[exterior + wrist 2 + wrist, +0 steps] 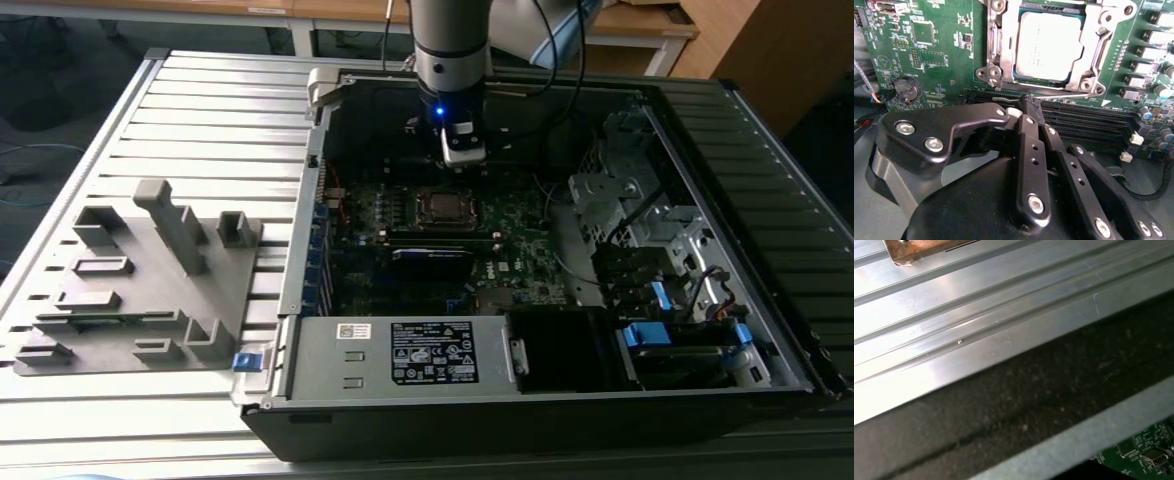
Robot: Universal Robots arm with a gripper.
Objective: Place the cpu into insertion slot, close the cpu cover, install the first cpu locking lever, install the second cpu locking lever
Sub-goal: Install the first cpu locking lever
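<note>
fixture tray (134, 280): grey, outside the case, at the exterior view's left
cpu (1049, 45): seated in insertion slot (441, 207), cpu cover (1006, 45) flat over it
gripper (1031, 102): jaws pressed together, tips beside the slot's edge

One robot arm (451, 40) carries one gripper (1031, 102) with two black fingers (1029, 155). One open computer case (747, 130) holds one green motherboard (929, 60) — on it are one insertion slot (996, 30), one cpu (1046, 45), one cpu cover (1093, 55) and one round coin battery (907, 88). One power supply (334, 372) bears two labels (434, 352). One grey fixture plate (134, 290) lies at the exterior view's left — one of its kind.
</note>
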